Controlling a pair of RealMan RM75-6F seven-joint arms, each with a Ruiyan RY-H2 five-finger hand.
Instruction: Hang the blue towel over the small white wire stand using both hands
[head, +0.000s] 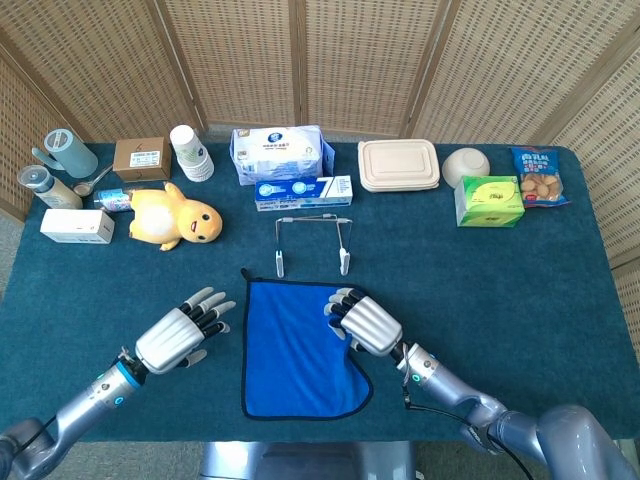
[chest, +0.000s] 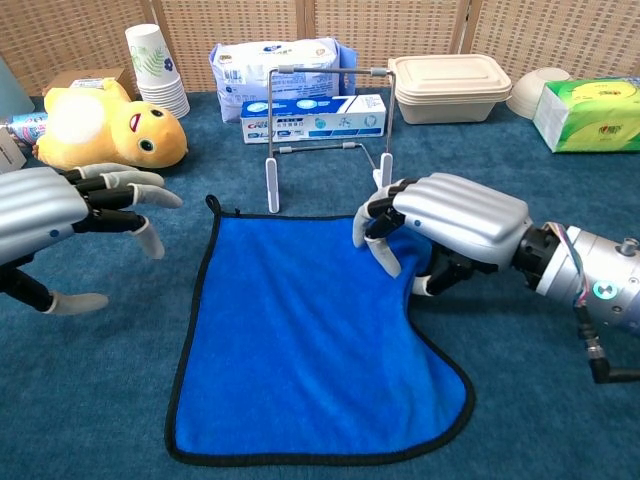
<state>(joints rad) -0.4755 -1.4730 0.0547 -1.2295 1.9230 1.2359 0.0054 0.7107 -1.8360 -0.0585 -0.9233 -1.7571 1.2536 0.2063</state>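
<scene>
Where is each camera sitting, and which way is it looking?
Head view: high up, looking down on the whole table; both arms show, left hand open beside the blue towel, right hand on its far right corner.
Chest view: low, looking forward across the table at the white wire stand; both hands show.
Shared: towel, stand, yellow duck toy, both hands.

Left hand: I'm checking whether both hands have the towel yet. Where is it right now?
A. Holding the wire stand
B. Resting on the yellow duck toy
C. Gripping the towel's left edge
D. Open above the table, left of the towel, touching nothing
D. The left hand has its fingers spread, short of the blue towel and apart from its black-trimmed left edge, while only the right hand rests on the towel's far right corner.
</scene>
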